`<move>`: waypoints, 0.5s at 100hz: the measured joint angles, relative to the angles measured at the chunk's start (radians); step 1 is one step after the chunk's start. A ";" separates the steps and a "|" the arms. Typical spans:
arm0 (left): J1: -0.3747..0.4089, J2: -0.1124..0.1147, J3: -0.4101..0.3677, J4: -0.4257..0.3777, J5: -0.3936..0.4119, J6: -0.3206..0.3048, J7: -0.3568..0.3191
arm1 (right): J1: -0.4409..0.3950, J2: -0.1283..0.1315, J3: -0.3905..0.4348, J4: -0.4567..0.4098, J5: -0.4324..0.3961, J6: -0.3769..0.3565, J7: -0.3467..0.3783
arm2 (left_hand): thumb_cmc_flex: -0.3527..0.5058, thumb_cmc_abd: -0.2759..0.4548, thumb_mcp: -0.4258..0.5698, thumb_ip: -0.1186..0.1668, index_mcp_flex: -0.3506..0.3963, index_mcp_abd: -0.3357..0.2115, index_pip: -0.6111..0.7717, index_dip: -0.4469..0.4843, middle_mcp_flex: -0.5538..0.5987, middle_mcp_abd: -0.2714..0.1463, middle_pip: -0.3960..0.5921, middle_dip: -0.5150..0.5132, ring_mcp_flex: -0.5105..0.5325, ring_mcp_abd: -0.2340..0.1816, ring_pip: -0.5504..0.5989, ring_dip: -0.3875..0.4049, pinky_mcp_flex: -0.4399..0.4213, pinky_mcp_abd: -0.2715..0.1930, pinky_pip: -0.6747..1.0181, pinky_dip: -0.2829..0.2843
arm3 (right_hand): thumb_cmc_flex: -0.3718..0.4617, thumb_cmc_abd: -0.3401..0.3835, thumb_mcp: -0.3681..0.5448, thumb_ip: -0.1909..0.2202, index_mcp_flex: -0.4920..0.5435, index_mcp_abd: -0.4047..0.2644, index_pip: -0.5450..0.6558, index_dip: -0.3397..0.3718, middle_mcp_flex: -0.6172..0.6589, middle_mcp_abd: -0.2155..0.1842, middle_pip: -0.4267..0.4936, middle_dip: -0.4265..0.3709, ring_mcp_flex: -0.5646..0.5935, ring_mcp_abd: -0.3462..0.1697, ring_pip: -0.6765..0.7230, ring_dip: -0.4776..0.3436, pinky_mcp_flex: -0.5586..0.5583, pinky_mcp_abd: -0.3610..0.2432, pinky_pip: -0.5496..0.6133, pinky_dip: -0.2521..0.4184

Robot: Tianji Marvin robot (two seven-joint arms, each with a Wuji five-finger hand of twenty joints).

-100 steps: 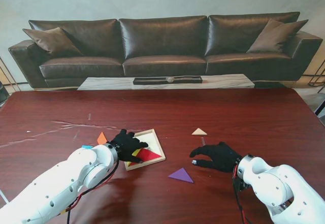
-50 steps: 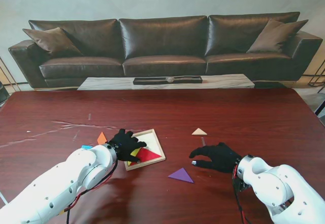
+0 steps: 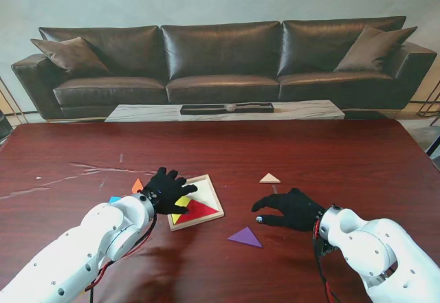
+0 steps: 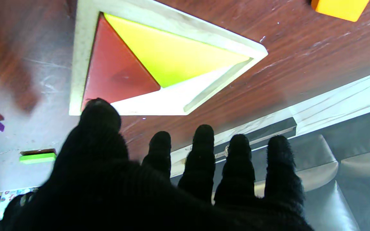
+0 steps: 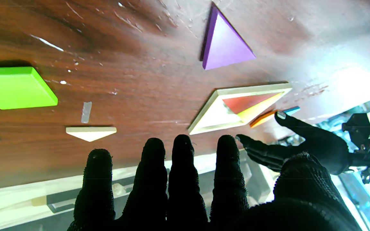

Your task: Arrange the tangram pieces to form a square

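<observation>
Tangram tray (image 3: 214, 196), a pale wooden frame, lies on the table a little left of centre, with a red triangle (image 3: 200, 211) and a yellow triangle (image 3: 182, 201) already seated in its nearer corner and the rest of its well bare. Your left hand (image 3: 167, 190) hovers over the tray's left edge, fingers spread and holding nothing. The purple triangle (image 3: 245, 236) lies loose just right of the tray, nearer to you, its longest edge running roughly left to right; your right hand (image 3: 291, 209), loosely curled and empty, sits just beyond it and looks the closer of the two. A cream triangle (image 3: 269, 178) rests farther off, an orange piece (image 3: 137, 186) and a blue piece (image 3: 115, 198) lie left of the tray, and a green piece (image 5: 14, 87) shows only to the wrists. The scuffed dark table (image 3: 357, 165) fronts a brown leather sofa (image 3: 220, 62).
</observation>
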 measured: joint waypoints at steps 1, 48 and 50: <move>0.002 0.000 -0.002 -0.003 0.002 0.000 -0.002 | 0.001 0.000 0.000 0.000 -0.001 -0.002 0.000 | 0.000 0.000 0.000 0.000 0.000 0.000 0.000 0.000 -0.008 0.000 0.000 0.000 0.000 0.000 0.000 -0.002 0.000 0.000 0.000 0.000 | 0.000 0.000 0.000 0.000 0.000 0.000 0.000 0.000 -0.010 0.000 0.000 0.000 -0.001 0.000 -0.002 0.000 0.000 0.000 0.000 0.000; 0.214 -0.001 -0.166 -0.159 0.148 0.060 -0.017 | 0.063 0.004 -0.044 0.008 -0.025 -0.077 -0.026 | -0.010 0.000 0.000 0.000 0.000 0.017 0.005 0.001 -0.123 0.012 -0.041 -0.010 0.000 0.010 -0.040 -0.028 0.006 0.011 -0.003 -0.012 | 0.000 -0.018 0.000 0.000 -0.152 -0.013 -0.059 -0.001 -0.196 -0.037 -0.102 -0.056 -0.174 -0.041 -0.028 -0.012 -0.060 -0.071 -0.077 -0.061; 0.224 -0.001 -0.173 -0.165 0.148 0.064 -0.017 | 0.069 0.004 -0.048 0.011 -0.025 -0.077 -0.026 | -0.010 0.000 0.000 0.000 0.001 0.017 0.005 0.001 -0.123 0.012 -0.042 -0.010 0.000 0.010 -0.042 -0.030 0.006 0.011 -0.003 -0.012 | 0.000 -0.021 0.000 0.000 -0.153 -0.013 -0.079 -0.012 -0.196 -0.038 -0.118 -0.066 -0.177 -0.043 -0.027 -0.013 -0.060 -0.083 -0.088 -0.066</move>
